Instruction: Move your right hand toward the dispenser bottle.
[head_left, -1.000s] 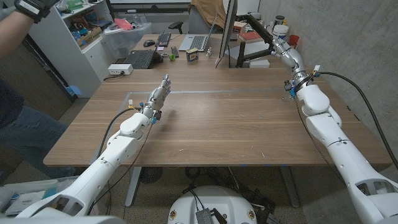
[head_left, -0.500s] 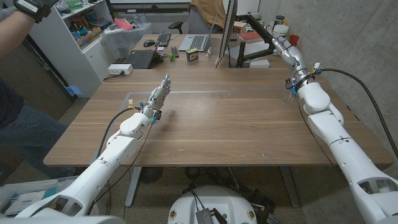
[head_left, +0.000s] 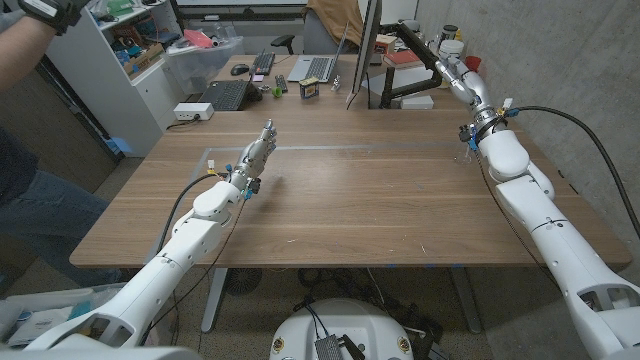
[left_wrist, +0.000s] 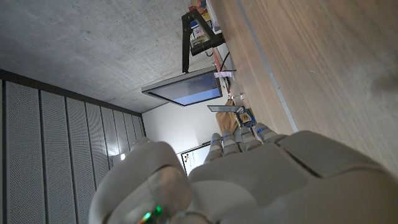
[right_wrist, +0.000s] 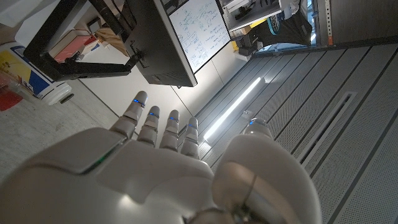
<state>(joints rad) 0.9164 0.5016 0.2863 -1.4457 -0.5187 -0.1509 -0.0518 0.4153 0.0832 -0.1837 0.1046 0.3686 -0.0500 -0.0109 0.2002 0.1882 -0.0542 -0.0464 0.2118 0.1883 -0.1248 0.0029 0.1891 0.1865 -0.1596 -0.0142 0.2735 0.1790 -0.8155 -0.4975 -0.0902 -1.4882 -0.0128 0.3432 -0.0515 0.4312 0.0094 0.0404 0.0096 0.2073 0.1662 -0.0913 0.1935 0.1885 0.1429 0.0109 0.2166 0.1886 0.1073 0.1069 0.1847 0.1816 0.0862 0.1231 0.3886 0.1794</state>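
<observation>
A white bottle-like container with a white lid (head_left: 451, 43) stands past the table's far right corner, beside a red cup (head_left: 471, 64). Whether it is a dispenser I cannot tell. In the right wrist view a white container with a yellow and blue label (right_wrist: 22, 78) shows beyond my fingers. My right hand (head_left: 463, 79) is raised at the far right corner, fingers straight and apart, holding nothing, a short way short of the container. My left hand (head_left: 257, 152) hovers over the table's left half, fingers extended, with nothing in it.
A monitor (head_left: 364, 50) on a black arm (head_left: 411, 47) stands at the far edge, close to my right hand. A laptop (head_left: 318, 68), a keyboard (head_left: 228, 95) and a white shelf (head_left: 140, 60) lie beyond the table. A person (head_left: 25, 150) stands at the left.
My right hand has turned a little but has barely moved from its place. The left arm has not moved.
</observation>
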